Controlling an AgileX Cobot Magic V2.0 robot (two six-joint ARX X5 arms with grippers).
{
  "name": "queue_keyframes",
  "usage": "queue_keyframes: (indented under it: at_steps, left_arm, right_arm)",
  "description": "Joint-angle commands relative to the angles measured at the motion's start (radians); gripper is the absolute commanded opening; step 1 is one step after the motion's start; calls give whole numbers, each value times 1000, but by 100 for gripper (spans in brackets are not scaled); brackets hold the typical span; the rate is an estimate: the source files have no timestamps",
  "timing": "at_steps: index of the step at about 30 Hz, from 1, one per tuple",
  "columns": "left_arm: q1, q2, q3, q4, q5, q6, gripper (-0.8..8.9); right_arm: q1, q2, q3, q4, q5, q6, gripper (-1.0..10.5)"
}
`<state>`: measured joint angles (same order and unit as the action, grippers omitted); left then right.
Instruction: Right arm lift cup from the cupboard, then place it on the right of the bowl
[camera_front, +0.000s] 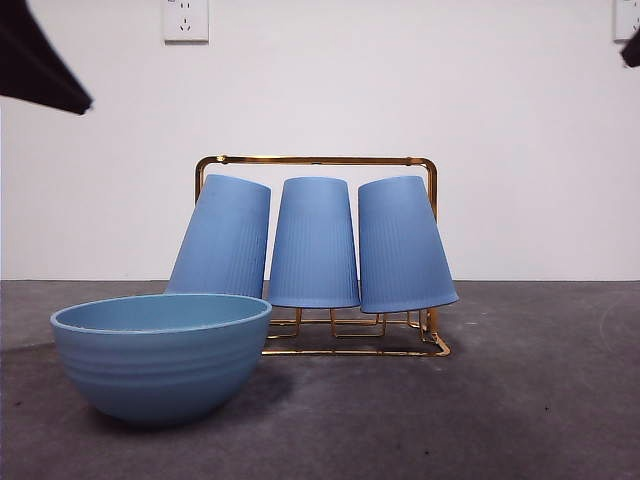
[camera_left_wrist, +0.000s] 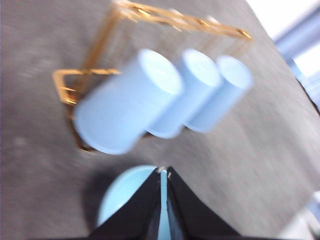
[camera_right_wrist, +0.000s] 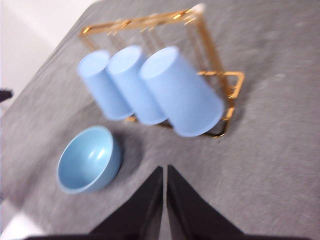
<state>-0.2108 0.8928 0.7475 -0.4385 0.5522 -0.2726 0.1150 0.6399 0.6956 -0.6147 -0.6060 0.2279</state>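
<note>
The grey worktop (camera_front: 540, 400) carries everything I have to deal with. On it stands the gold wire cupboard (camera_front: 318, 160), and three light-blue cups hang upside down on its pegs in a row, leaning a little. The cup (camera_front: 402, 245) at the right end in the front view is the one nearest my right tool in the right wrist view; the middle cup (camera_front: 315, 243) and the far cup (camera_front: 222, 238) sit beside it. The blue bowl (camera_front: 160, 355) rests upright on the worktop in front of the cupboard's left end, just apart from the cups. My right tool (camera_right_wrist: 164, 172) hovers above the worktop, well apart from the cupboard, its jaws nearly together and gripping nothing. My left tool (camera_left_wrist: 163, 172) hangs over the bowl, jaws likewise almost closed and empty.
</note>
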Motion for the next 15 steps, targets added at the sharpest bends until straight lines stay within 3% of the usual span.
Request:
queue_keyframes:
  at_steps: [1,7,12,15]
  left_arm:
    - [-14,46,48,-56,81,93,15]
    - [-39,107,100,-172,185,205,15]
    - [-47,116,103,-167,189,314,19]
    - [-47,116,103,-167,189,337,21]
  right_arm:
    - [30,52,47,-38,-8,-105,11]
    - [97,135,92,-90,-8,-197,11]
    - [124,151,92,-84,-26,-232,11]
    - [124,149,92,-80,-26,-232,12]
